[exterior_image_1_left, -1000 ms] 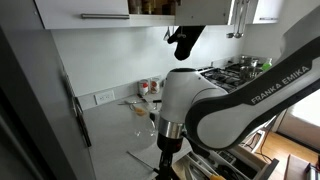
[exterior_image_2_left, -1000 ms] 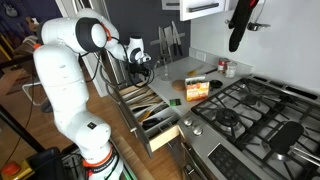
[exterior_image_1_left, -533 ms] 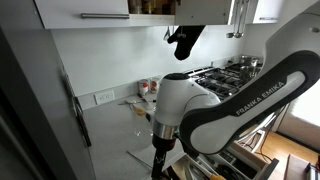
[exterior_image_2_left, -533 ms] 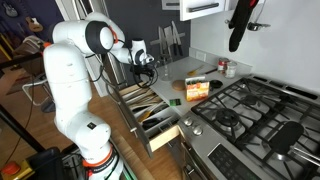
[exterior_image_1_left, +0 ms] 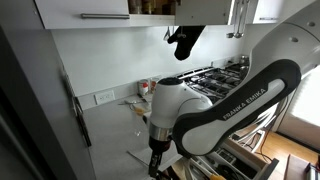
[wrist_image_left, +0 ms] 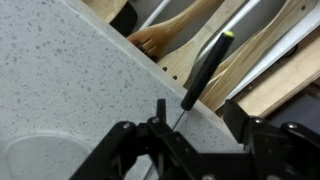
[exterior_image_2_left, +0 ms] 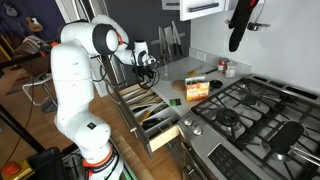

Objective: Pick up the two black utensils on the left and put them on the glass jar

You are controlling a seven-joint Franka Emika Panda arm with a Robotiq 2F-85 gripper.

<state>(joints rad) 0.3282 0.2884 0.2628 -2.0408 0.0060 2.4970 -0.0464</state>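
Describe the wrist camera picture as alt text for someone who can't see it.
A black pincer hangs open over a black-handled utensil that lies slanted on the countertop, its handle over an open drawer. Wooden utensils lie in the drawer at upper right, and a speckled grey countertop covers the left.

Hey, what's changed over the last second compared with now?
The arm has swung leftward in an exterior view, carrying the gripper left and slightly lower at the open utensil drawer. No grasp or release shows. The drawer and the stove are unchanged.
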